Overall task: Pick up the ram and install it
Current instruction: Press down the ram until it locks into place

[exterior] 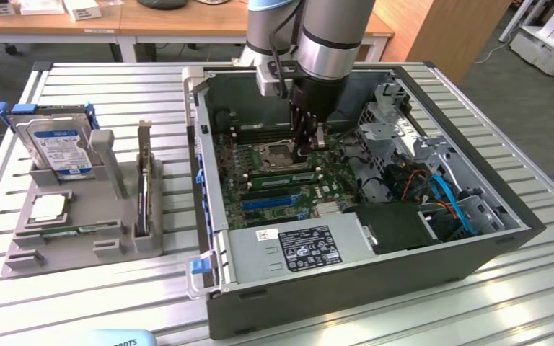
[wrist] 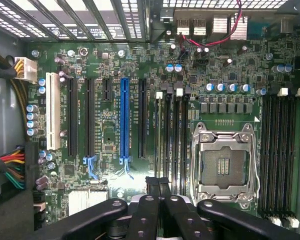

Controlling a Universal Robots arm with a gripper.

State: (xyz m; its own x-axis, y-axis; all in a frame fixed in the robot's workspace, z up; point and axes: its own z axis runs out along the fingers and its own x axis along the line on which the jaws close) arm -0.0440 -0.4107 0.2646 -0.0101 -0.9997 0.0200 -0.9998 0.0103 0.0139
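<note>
Robot gripper (exterior: 308,140) clenched shut, empty, low inside the open computer case (exterior: 354,303) beside the processor socket (wrist: 225,162). Ram (exterior: 75,231) lies in the gray holder (exterior: 27,263) outside; closed fingers risk scraping the motherboard (wrist: 110,130)

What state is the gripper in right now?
Gripper: shut, over the motherboard; no held thing can be made out.
</note>
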